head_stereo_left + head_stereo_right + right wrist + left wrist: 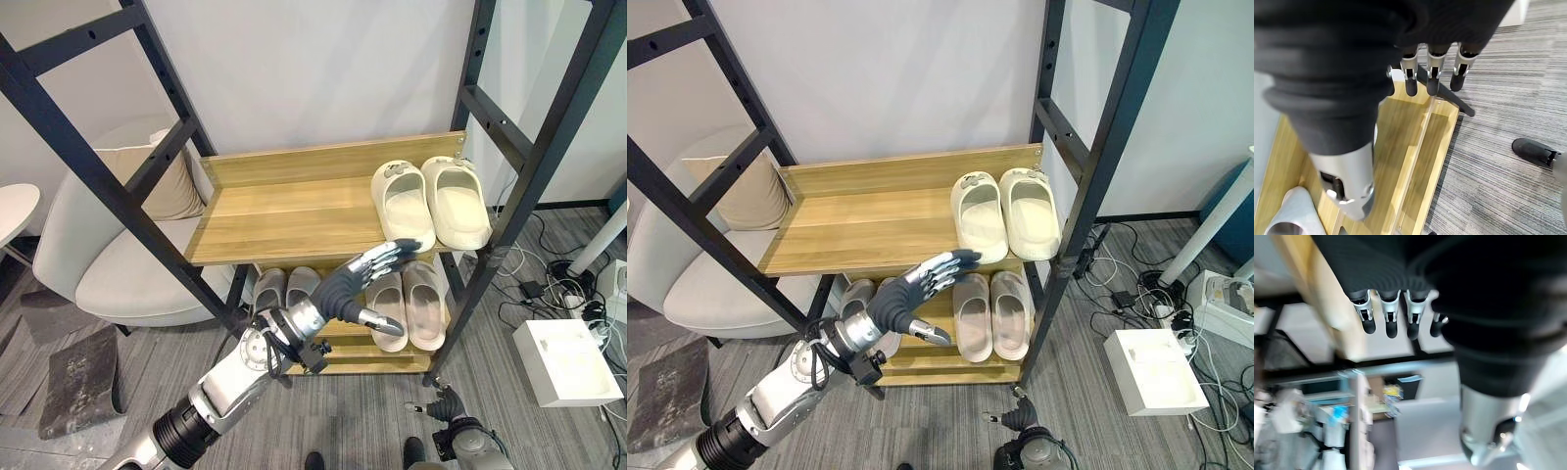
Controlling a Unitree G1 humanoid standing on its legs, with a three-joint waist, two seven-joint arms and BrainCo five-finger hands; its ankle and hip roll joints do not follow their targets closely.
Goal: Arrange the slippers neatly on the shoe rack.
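The wooden shoe rack's upper shelf [284, 211] carries a cream pair of slippers [431, 201] side by side at its right end. On the lower shelf [1410, 147] a beige pair [407, 304] lies at the right and a grey pair [284, 287] at the left. My left hand [358, 284] is raised in front of the upper shelf's front edge, open, fingers straight toward the cream pair, holding nothing. Low by the floor before the rack's right post, my right hand [451, 406] hangs open and empty. Its wrist view shows a grey slipper [1290, 210] on the lower shelf.
Black slanted frame posts [127, 201] flank the rack on both sides. A pale armchair [108, 264] with a cushion stands to the left, a dark mat [78, 377] before it. A white box [568, 362] and cables lie on the floor at the right.
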